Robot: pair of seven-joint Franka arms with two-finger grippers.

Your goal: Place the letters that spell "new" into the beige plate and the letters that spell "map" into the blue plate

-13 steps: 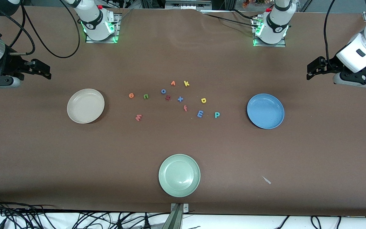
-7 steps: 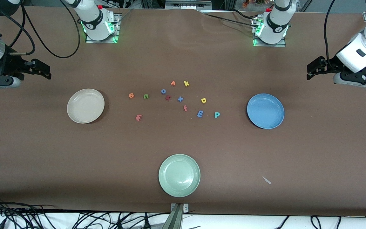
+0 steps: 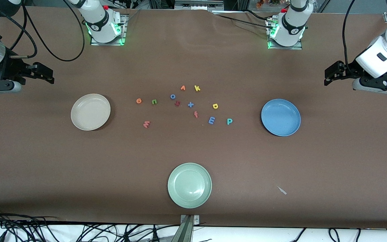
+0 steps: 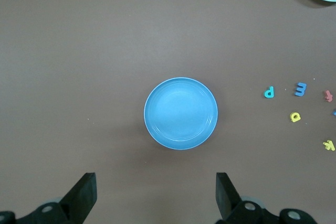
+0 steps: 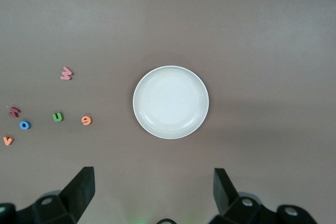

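Gaping empty, left pincer (image 4: 153, 195) frames blue plate (image 4: 180, 113); right pincer (image 5: 152, 192), beige plate (image 5: 170, 102).

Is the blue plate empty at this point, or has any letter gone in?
Empty. The blue plate shows only bare blue surface; the blue "m", yellow "a" and teal "p" lie on the table beside it.

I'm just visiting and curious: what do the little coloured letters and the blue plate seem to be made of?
The letters, like the teal "p" and the pinkish-red "w", look like matte foam: flat, dull, soft-edged cutouts with no glare. The blue plate looks like smooth plastic or melamine, judging by its faint sheen and even colour; ceramic can't be ruled out.
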